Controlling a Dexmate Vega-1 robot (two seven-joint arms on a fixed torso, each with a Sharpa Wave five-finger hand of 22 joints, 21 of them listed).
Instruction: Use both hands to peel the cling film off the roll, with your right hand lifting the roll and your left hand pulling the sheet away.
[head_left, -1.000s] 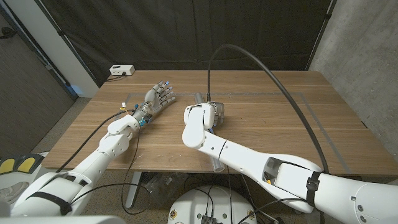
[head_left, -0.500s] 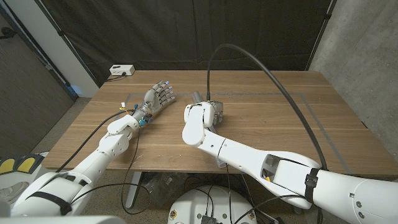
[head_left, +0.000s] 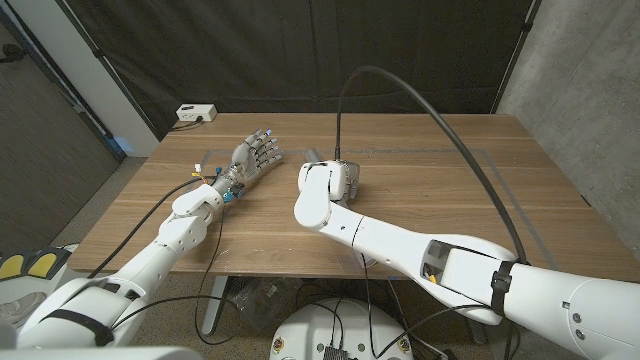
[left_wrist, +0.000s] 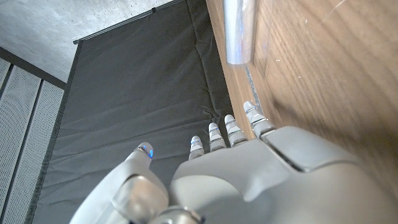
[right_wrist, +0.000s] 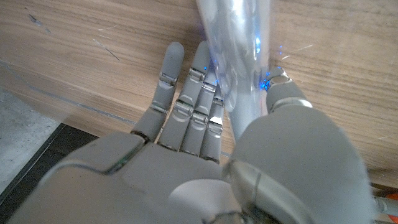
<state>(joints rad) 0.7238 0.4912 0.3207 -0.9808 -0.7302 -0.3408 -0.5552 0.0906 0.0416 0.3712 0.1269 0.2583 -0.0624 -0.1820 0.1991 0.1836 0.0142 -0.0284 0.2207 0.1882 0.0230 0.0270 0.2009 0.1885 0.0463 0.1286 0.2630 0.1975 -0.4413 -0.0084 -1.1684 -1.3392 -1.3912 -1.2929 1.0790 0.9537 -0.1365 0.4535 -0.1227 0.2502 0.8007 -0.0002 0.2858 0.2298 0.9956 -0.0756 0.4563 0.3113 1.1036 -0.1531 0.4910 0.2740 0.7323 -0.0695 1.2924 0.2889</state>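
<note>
The wooden surface has visible grain and a thin pale line running near its far and right edges. A cling film roll lies directly on it near the middle. A white box with a cable sits at its far left corner.
</note>
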